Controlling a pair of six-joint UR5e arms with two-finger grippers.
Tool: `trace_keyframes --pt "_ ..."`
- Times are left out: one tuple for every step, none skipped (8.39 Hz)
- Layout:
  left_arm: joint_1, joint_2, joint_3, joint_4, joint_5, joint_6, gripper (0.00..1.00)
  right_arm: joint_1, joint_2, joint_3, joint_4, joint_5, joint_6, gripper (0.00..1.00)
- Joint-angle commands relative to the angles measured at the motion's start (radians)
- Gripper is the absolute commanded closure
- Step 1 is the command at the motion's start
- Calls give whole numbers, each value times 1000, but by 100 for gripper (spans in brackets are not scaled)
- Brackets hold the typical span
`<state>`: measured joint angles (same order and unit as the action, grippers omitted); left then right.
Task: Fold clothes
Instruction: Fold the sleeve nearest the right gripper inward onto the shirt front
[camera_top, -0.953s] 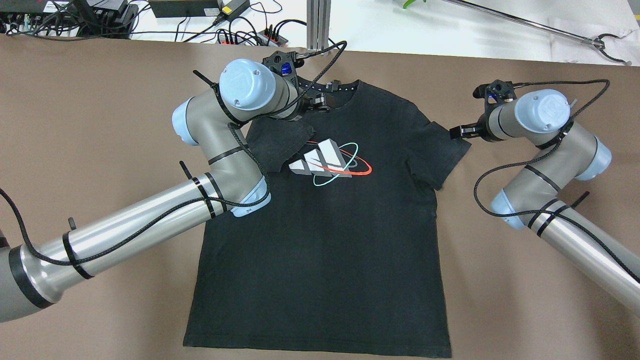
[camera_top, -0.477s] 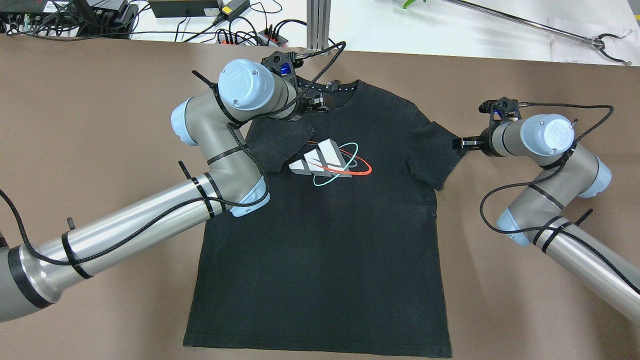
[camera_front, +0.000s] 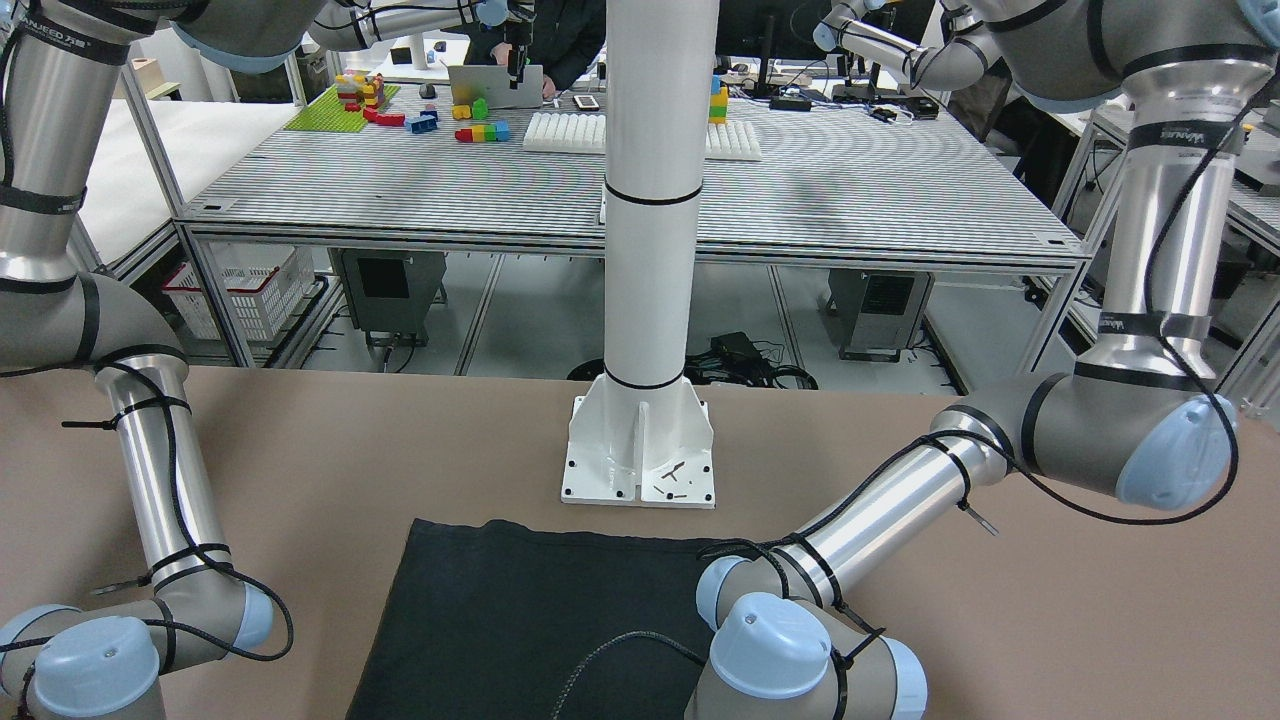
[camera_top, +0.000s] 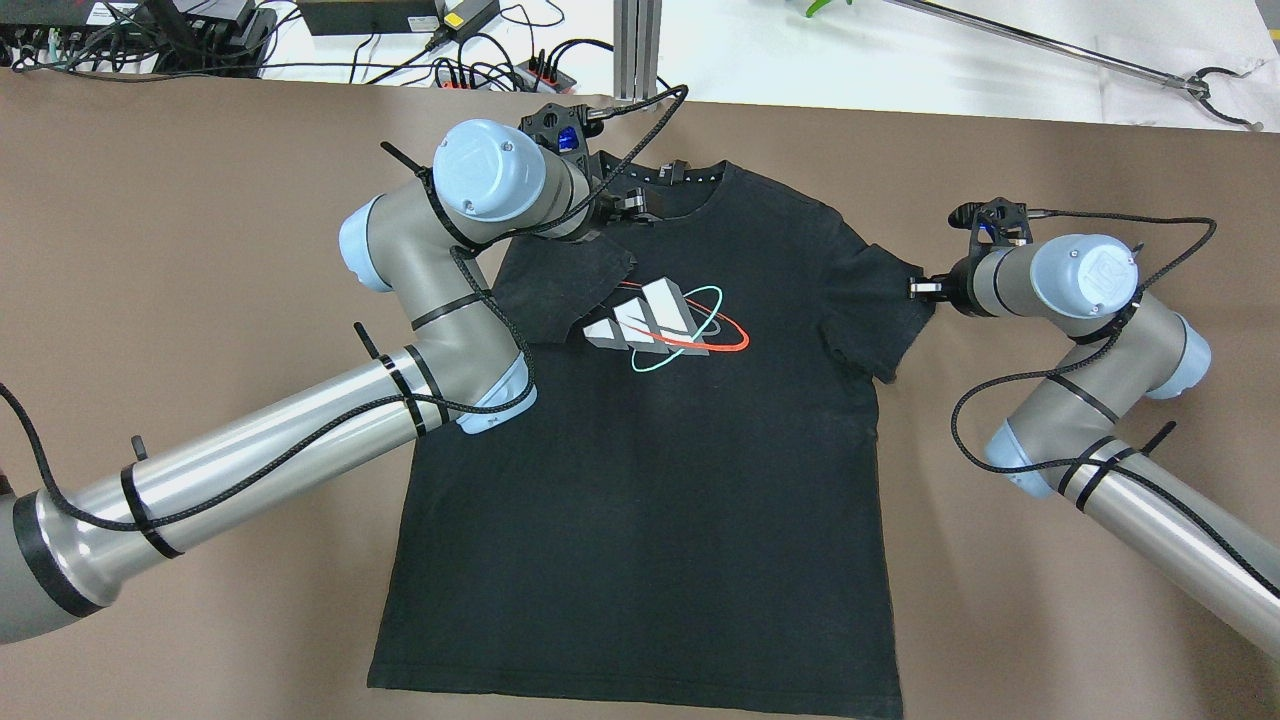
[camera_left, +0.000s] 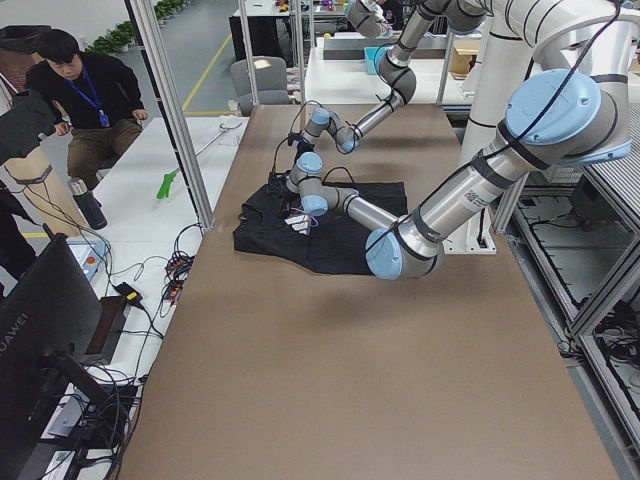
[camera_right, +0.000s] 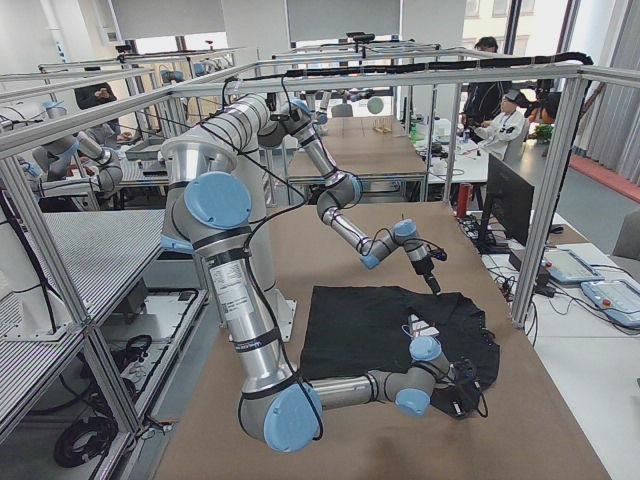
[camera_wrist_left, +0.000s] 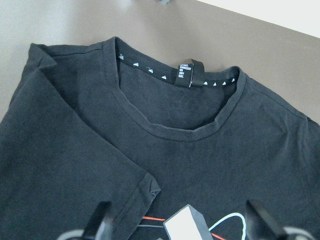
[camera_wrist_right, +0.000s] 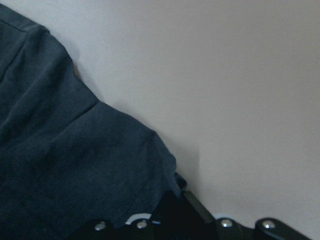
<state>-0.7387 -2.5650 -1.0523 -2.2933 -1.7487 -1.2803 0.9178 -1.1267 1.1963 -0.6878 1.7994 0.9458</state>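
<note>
Though neck label (camera_wrist_left: 184, 73) unreadable, left pincer (camera_wrist_left: 177, 216) spread above black shirt (camera_top: 650, 480); right pincer (camera_top: 915, 290): closed on sleeve edge.

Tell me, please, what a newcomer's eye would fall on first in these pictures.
A black T-shirt with a bright logo lies spread on the brown table, one sleeve folded in over its chest. The left gripper hovers open by the collar; the right gripper is at the edge of the other sleeve.
</note>
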Motion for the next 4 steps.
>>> trace_keyframes --pt "-2 0 0 0 -2 -1 6 4 -1 69 -10 12 1 100" --pt "-5 2 0 0 -2 1 6 3 5 91 -36 12 1 100" --pt "-14 20 0 -2 -2 33 6 1 22 127 -97 12 16 100" --pt "-27 37 0 -3 -2 65 6 -2 65 162 -175 11 72 100"
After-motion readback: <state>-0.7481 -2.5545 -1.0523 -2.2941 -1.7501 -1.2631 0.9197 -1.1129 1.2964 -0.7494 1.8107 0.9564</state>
